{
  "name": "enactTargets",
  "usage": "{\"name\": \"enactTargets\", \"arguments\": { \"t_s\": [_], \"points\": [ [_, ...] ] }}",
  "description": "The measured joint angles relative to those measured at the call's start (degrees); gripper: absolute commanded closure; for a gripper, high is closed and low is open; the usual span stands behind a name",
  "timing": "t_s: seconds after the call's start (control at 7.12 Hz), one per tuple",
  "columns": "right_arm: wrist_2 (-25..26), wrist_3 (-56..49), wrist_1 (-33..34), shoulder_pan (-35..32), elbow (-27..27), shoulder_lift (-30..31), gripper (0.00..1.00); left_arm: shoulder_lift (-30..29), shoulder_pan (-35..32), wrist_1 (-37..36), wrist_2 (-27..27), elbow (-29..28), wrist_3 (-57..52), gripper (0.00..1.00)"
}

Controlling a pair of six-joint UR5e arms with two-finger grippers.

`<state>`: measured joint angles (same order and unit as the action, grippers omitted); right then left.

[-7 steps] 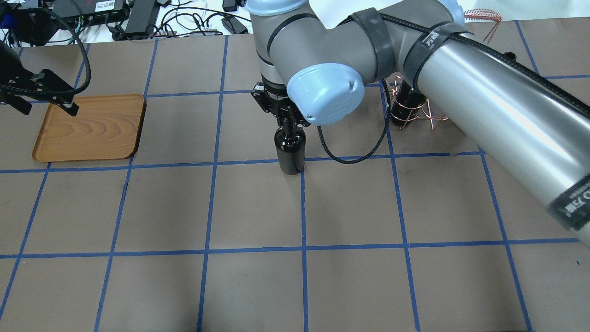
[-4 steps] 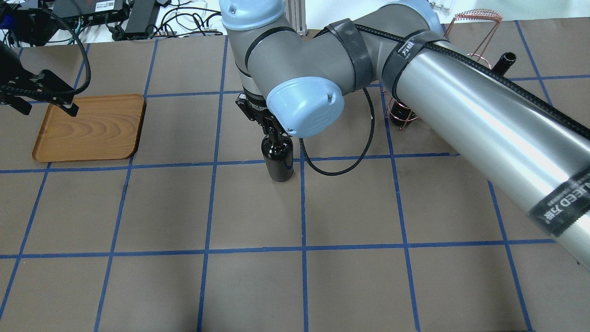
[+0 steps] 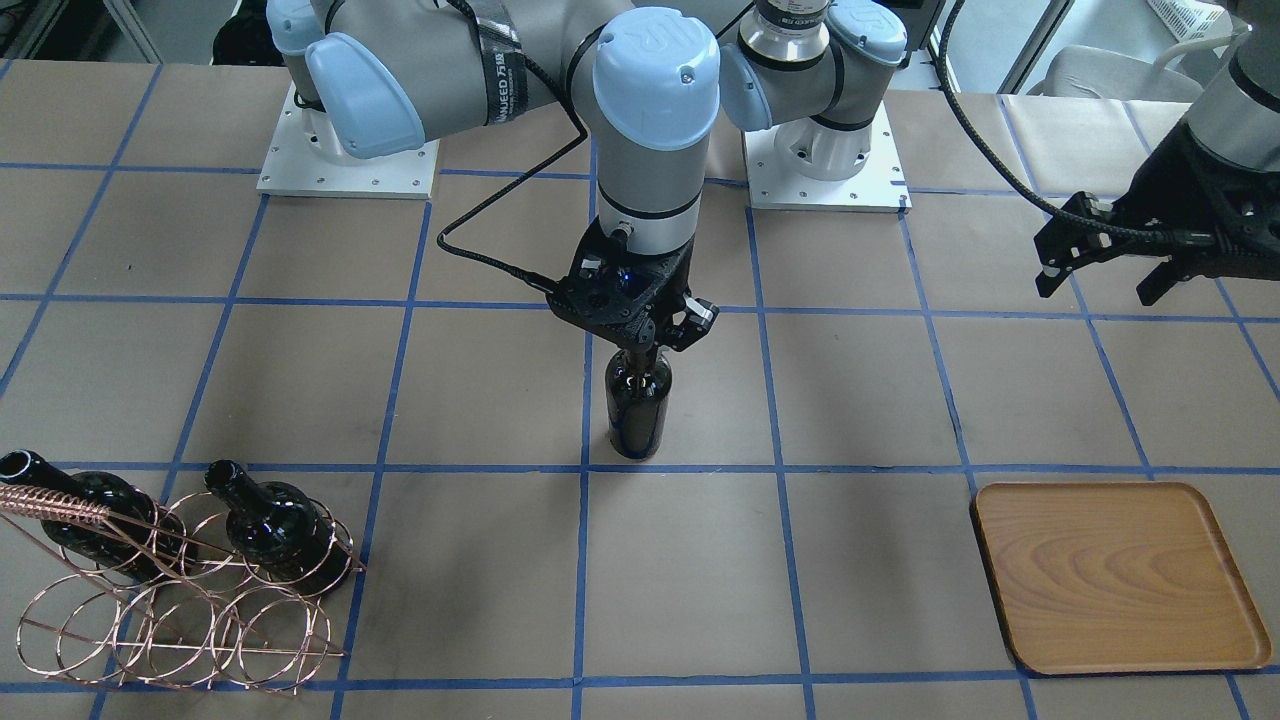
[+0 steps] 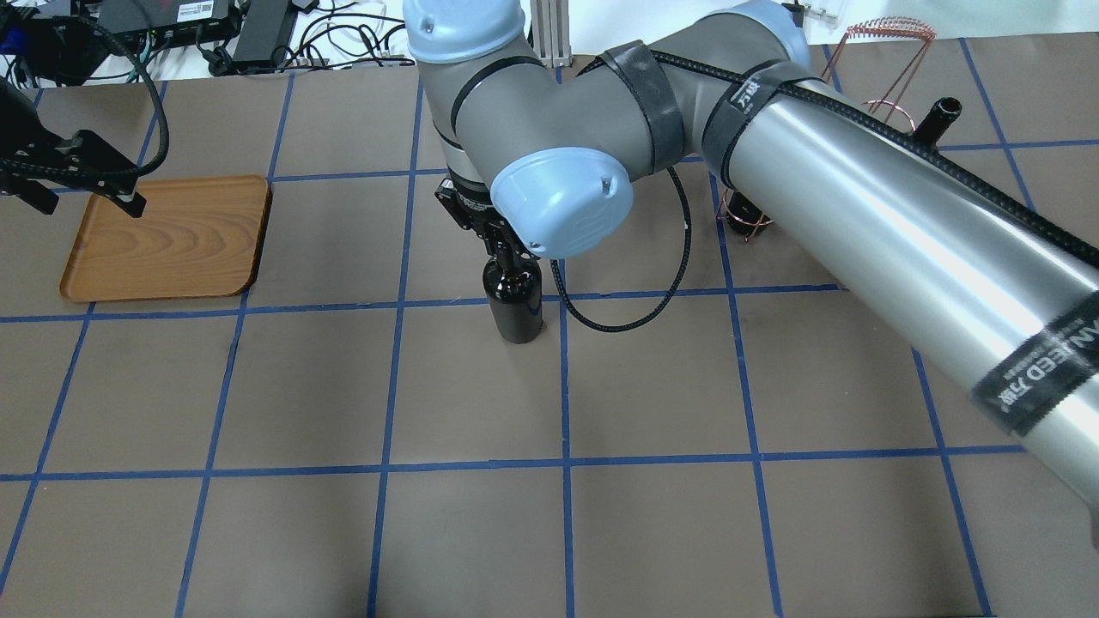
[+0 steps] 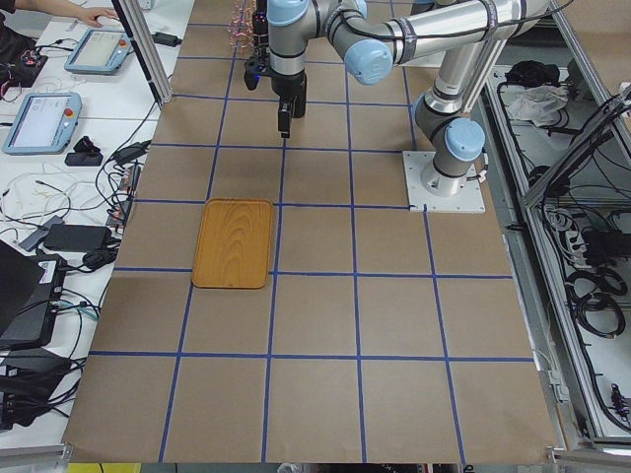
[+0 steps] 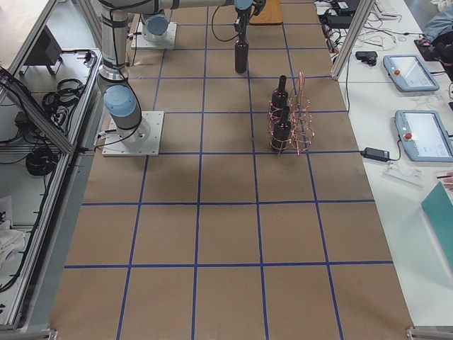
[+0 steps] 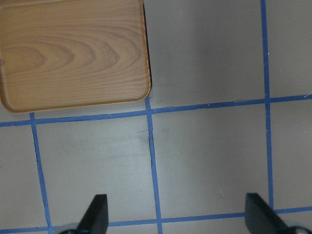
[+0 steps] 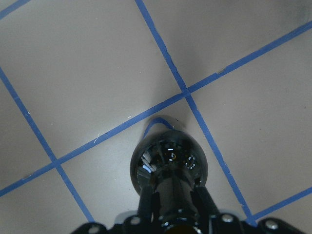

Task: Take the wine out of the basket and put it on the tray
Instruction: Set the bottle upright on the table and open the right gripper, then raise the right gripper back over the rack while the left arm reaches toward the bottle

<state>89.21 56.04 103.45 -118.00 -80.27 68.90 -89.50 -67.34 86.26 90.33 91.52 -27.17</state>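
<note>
The right gripper point(image 3: 640, 345) pinches the neck of the wine point(image 3: 637, 410); the bottle is upright at mid-table, well apart from the tray point(image 3: 1120, 580) and from the basket point(image 3: 180, 620) (two other bottles point(image 3: 270, 525) rest in it); the left gripper point(image 3: 1100, 285) hangs near the tray, its jaws spread.

The bottle point(image 4: 515, 300) has shifted a little further across the bench point(image 4: 601, 532) toward the tray point(image 4: 167, 236), away from the wire basket point(image 3: 60, 502).
</note>
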Motion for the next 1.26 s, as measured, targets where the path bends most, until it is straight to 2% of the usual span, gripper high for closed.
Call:
{"name": "enactTargets", "arguments": {
  "t_s": [0.14,0.28,0.56,0.98,1.26],
  "points": [
    [0.0,0.0,0.0,0.0,0.0,0.0,0.29,0.1,-0.1,0.1,0.3,0.0,0.1,0.00],
    [0.0,-0.2,0.5,0.0,0.1,-0.1,0.12,0.1,-0.3,0.1,0.3,0.0,0.1,0.00],
    [0.1,-0.1,1.8,0.0,0.1,-0.2,0.03,-0.4,-0.5,-0.4,-0.1,0.1,0.1,0.00],
    [0.5,-1.9,1.5,0.9,0.6,1.2,0.00,-0.5,-2.2,-0.6,-0.4,0.0,0.5,0.00],
    [0.5,-11.2,-3.2,5.6,0.7,5.2,0.00,0.0,-8.1,-0.8,-0.5,-0.4,3.9,0.00]
  ]
}}
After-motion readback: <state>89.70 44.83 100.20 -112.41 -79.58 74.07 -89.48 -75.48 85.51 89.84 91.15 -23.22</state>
